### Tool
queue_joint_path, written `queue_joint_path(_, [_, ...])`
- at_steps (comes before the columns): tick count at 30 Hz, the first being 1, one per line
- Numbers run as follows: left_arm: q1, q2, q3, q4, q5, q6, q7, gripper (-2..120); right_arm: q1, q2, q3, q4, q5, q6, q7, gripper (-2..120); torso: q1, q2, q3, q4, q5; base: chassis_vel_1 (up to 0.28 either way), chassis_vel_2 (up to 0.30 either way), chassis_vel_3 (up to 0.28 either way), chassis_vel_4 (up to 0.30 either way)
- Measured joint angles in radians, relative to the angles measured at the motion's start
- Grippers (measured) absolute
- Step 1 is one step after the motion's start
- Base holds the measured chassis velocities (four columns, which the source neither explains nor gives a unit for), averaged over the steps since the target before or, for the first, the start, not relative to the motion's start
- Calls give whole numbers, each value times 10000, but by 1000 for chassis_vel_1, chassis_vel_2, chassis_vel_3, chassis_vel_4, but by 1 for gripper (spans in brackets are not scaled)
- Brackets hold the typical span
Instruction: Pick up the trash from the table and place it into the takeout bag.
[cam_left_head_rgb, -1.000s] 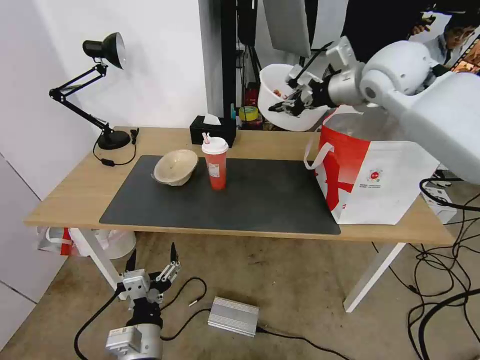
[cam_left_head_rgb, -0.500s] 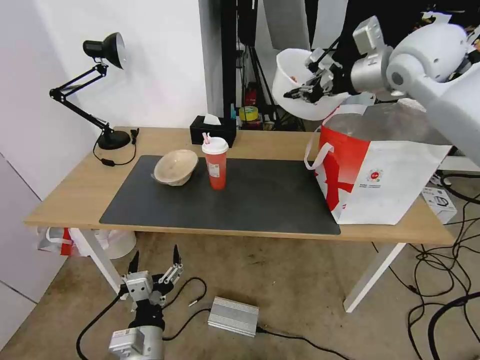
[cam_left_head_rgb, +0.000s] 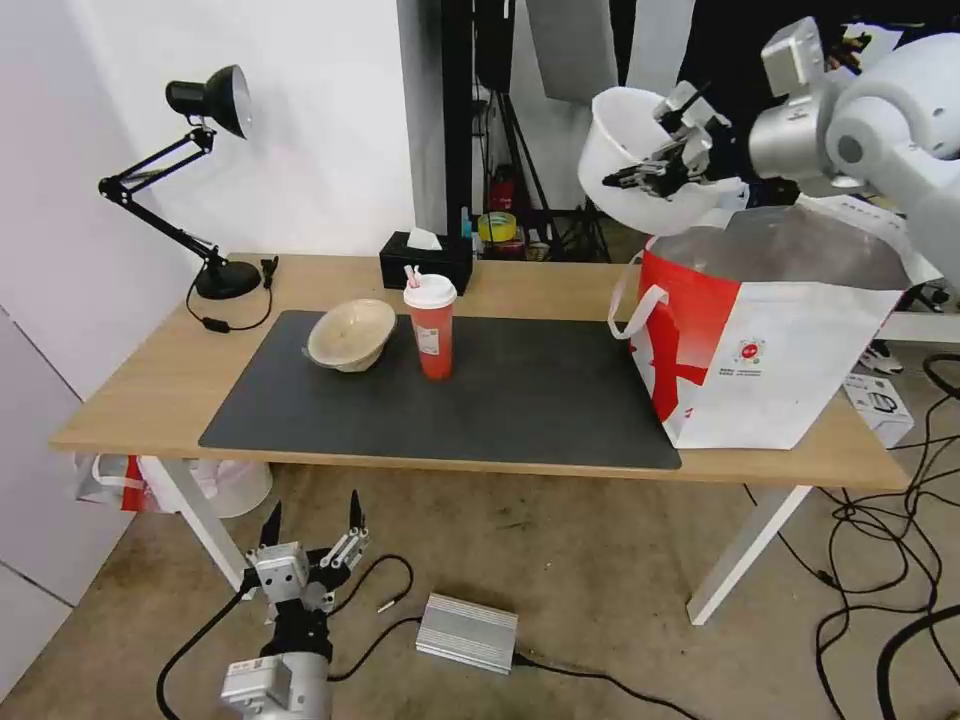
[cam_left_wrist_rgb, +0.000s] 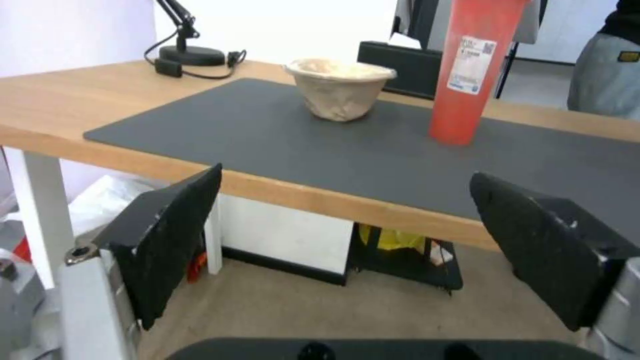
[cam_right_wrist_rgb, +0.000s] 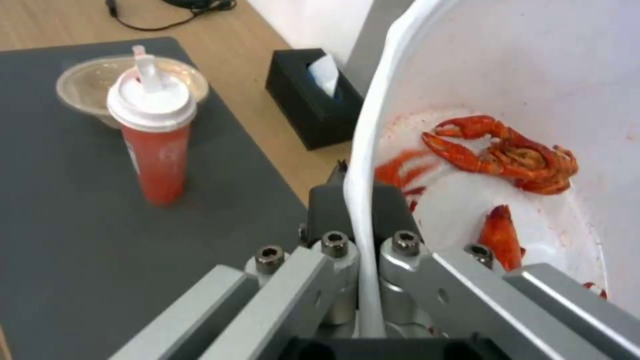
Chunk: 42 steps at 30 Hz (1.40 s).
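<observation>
A: Starting nearest you, the left gripper (cam_left_head_rgb: 310, 520) hangs below the table (cam_left_head_rgb: 150, 390) edge, fingers spread wide and empty, parked clear of the work.

B: What remains on the mat (cam_left_head_rgb: 520, 400)?

A: The beige paper bowl (cam_left_head_rgb: 350, 335) and the red drink cup (cam_left_head_rgb: 431, 328), side by side.

B: And farther off?

A: Your right gripper (cam_left_head_rgb: 668, 165) pinches the white plastic bowl (cam_left_head_rgb: 625, 135) by its rim, tilted, above the takeout bag (cam_left_head_rgb: 760, 340), so the red scraps (cam_right_wrist_rgb: 517, 160) stay inside.

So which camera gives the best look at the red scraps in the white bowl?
The right wrist view: the scraps lie close up inside the white bowl, whose rim the right gripper pinches. The head view shows the bowl tilted above the bag. The left wrist view faces the table.
</observation>
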Motion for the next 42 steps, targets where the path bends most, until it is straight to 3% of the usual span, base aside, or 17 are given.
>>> queue_joint_path(29, [-201, 58, 66, 30, -38, 52, 21, 100, -1659, -1323, 1322, 691, -107, 25, 2, 0, 0, 0, 1, 0, -1, 0, 0, 0, 0])
queue_joint_path(42, [-133, 50, 36, -39, -45, 61, 34, 100, -2709, -1381, 2159, 999, -106, -31, 153, 0, 0, 0, 1, 1, -1, 0, 0, 0, 0])
